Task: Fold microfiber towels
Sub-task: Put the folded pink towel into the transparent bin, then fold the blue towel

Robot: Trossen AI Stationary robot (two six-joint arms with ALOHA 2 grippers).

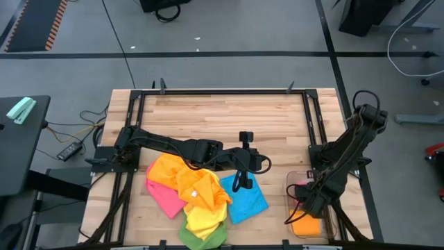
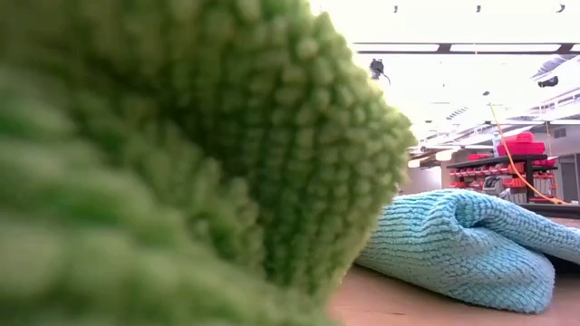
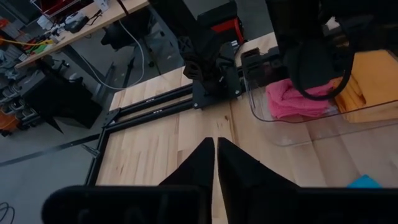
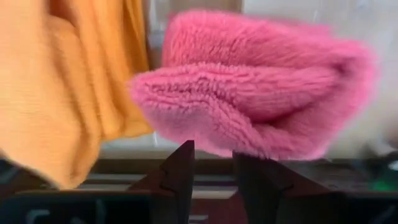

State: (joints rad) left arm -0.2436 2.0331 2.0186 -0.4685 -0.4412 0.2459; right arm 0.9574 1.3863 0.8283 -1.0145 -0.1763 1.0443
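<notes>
A loose heap of microfiber towels lies at the table's near middle: orange (image 1: 184, 177), pink (image 1: 163, 194), yellow (image 1: 202, 215), green (image 1: 201, 237) (image 2: 181, 163) and blue (image 1: 246, 200) (image 2: 462, 244). My left gripper (image 1: 257, 165) (image 3: 214, 142) hovers shut and empty above the heap's right side. My right gripper (image 1: 305, 205) (image 4: 212, 152) points down into the clear bin (image 1: 293, 177) (image 3: 298, 127). It is open, its tips at the edge of a folded pink towel (image 4: 261, 93) (image 3: 289, 99). That towel lies beside folded orange ones (image 4: 62, 93) (image 1: 306, 226). My right gripper comes from above with its fingertips (image 4: 185, 149) level with the folded pink towel's near edge (image 4: 214, 140). Whether they touch it I cannot tell. The towel lies in the bin.
Black rails (image 1: 222, 92) frame the wooden table top (image 1: 222, 118), whose far half is bare wood. The right arm's base (image 3: 214, 74) stands beside the bin at the right edge.
</notes>
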